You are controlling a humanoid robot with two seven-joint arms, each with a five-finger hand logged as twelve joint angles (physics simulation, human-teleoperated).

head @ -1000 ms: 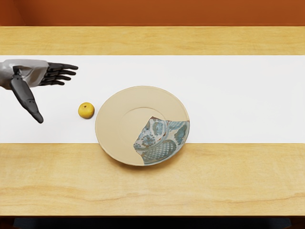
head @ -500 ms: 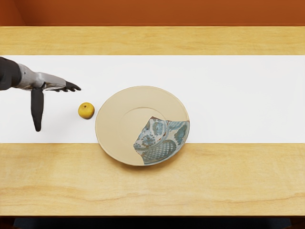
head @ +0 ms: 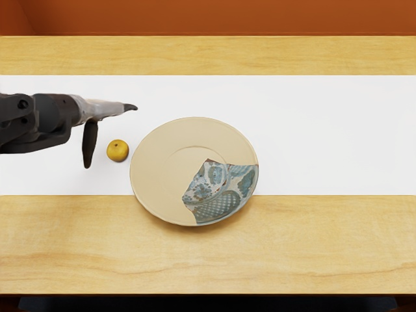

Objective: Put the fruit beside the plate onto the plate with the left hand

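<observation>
A small yellow-orange fruit (head: pixel 117 150) lies on the white runner just left of the plate (head: pixel 169 146), a beige dish with a blue patterned patch at its lower right. My left hand (head: pixel 106 123) reaches in from the left edge, seen edge-on, its fingers stretched flat toward the right and its thumb (head: pixel 88 146) hanging down. The hand is open and holds nothing. It hovers above and slightly left of the fruit, with the thumb a short way left of it. The right arm is out of view.
The white runner (head: pixel 325 130) crosses the wooden table (head: pixel 260 240) from left to right. An orange-brown wall runs along the far edge.
The left arm has pushed further right and its hand has rolled flat; the thumb now hangs close beside the fruit. Fruit and plate have not moved.
</observation>
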